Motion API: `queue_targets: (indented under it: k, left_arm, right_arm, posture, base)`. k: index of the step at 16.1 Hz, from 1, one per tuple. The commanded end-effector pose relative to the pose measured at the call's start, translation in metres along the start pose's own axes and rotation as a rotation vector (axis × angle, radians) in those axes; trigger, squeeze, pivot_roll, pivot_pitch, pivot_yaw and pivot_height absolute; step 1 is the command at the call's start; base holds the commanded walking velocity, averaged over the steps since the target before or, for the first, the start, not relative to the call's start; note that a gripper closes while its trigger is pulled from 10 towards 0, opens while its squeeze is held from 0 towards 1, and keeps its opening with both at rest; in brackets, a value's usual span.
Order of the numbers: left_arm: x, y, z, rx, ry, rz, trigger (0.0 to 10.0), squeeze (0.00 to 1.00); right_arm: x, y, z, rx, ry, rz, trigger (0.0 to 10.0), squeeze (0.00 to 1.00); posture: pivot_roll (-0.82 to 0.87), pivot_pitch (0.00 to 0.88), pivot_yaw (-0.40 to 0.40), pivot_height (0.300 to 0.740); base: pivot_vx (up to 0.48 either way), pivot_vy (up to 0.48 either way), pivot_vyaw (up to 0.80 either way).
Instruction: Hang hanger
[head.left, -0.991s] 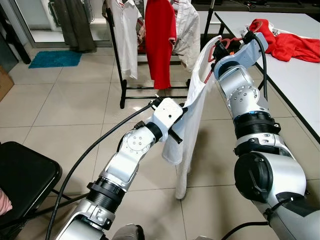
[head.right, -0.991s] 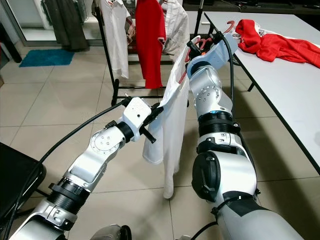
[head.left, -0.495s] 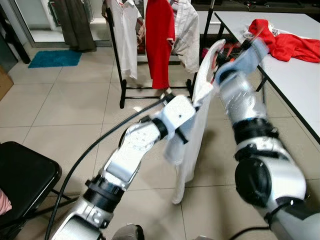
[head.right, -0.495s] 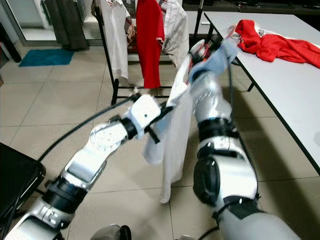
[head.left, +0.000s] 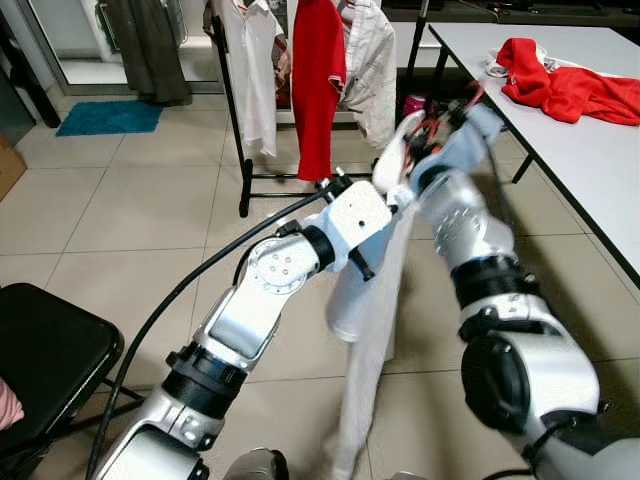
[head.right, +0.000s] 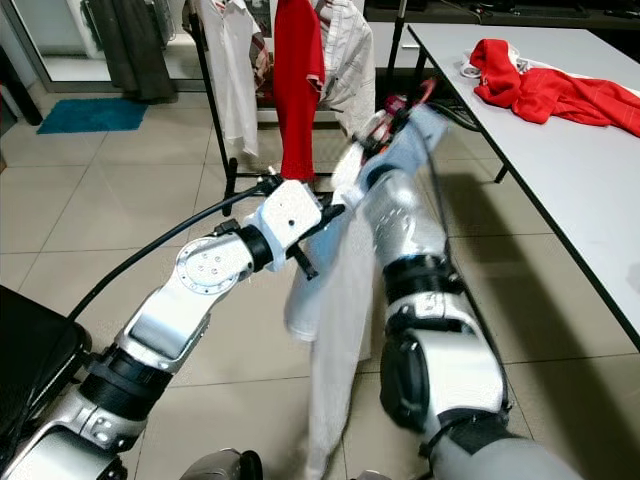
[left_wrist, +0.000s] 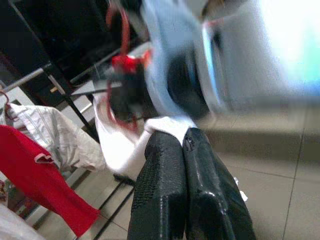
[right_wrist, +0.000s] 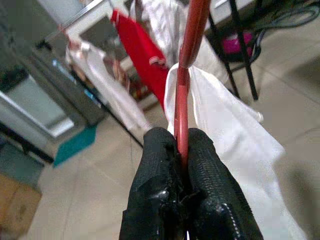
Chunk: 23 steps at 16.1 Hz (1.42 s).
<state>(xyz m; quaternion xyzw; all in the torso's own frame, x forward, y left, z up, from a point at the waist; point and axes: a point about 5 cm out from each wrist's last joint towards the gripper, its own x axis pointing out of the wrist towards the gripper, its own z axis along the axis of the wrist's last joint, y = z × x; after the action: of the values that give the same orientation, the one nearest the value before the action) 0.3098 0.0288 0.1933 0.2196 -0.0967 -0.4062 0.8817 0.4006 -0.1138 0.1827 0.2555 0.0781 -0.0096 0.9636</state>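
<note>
Right gripper (right_wrist: 182, 172): it is pinching the red hanger (right_wrist: 189, 65) between its two black fingers (right_wrist: 157, 165), the wire running straight up out of the grip; the arm is reaching out in front of the clothes rack (head.left: 228, 110).

Red hanger: it is being held up in the air, short of the clothes rack and off its rail, with the white shirt (head.left: 375, 300) draped over it.

White shirt: it is hanging down from the hanger between the two arms, its lower part trailing toward the tiled floor (head.left: 110, 210) on the near side of the rack.

Left gripper (left_wrist: 184, 150): its fingers are lying pressed together, tips touching white cloth; whether they are gripping that cloth I cannot tell. It is sitting just beside the shirt, nearer to me than the rack.

Clothes rack: it is standing on the tiles carrying a red garment (head.left: 318, 80) in the middle, with pale shirts (head.left: 250, 70) hanging on either side of it.

White table (head.left: 600, 140): it is standing to the right of the rack, with a heap of red cloth (head.left: 560, 85) lying on top.

Black chair (head.left: 45, 360): it is sitting well apart from the rack, near the robot's left side.

Blue mat (head.left: 110, 118): it is lying on the floor left of the rack.
</note>
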Motion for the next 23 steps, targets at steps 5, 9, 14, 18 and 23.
queue_targets:
  k: [5, 9, 14, 18, 23]
  left_arm:
    - [0.000, 0.022, 0.026, -0.042, -0.092, 0.084, 0.0, 0.00]
    - [-0.001, -0.002, 0.021, -0.035, -0.064, -0.066, 0.0, 0.00]
    - [-0.003, -0.024, 0.003, -0.024, 0.020, -0.178, 0.0, 0.00]
    - [-0.008, -0.022, -0.003, 0.005, 0.072, -0.167, 10.0, 0.00]
    - [-0.016, -0.021, 0.002, -0.048, 0.071, -0.255, 10.0, 1.00]
  right_arm:
    - [-0.005, 0.003, -0.008, -0.027, 0.020, 0.040, 10.0, 0.00]
    - [-0.002, 0.013, -0.002, 0.039, -0.002, 0.064, 10.0, 0.00]
    - [0.003, 0.036, 0.020, 0.089, -0.040, 0.122, 10.0, 0.00]
    - [0.004, 0.040, 0.021, 0.091, -0.040, 0.133, 10.0, 0.00]
    - [0.006, 0.032, 0.023, 0.081, -0.047, 0.120, 10.0, 0.00]
  posture:
    - [-0.03, 0.026, -0.006, 0.740]
    - [-0.02, 0.027, -0.002, 0.740]
    - [-0.03, 0.027, -0.007, 0.740]
    - [-0.02, 0.016, -0.015, 0.740]
    - [-0.02, 0.007, -0.010, 0.740]
  base:
    - [0.000, 0.000, 0.00]
    - [0.000, 0.000, 0.00]
    - [0.000, 0.000, 0.00]
    - [0.000, 0.000, 0.00]
    - [0.000, 0.000, 0.00]
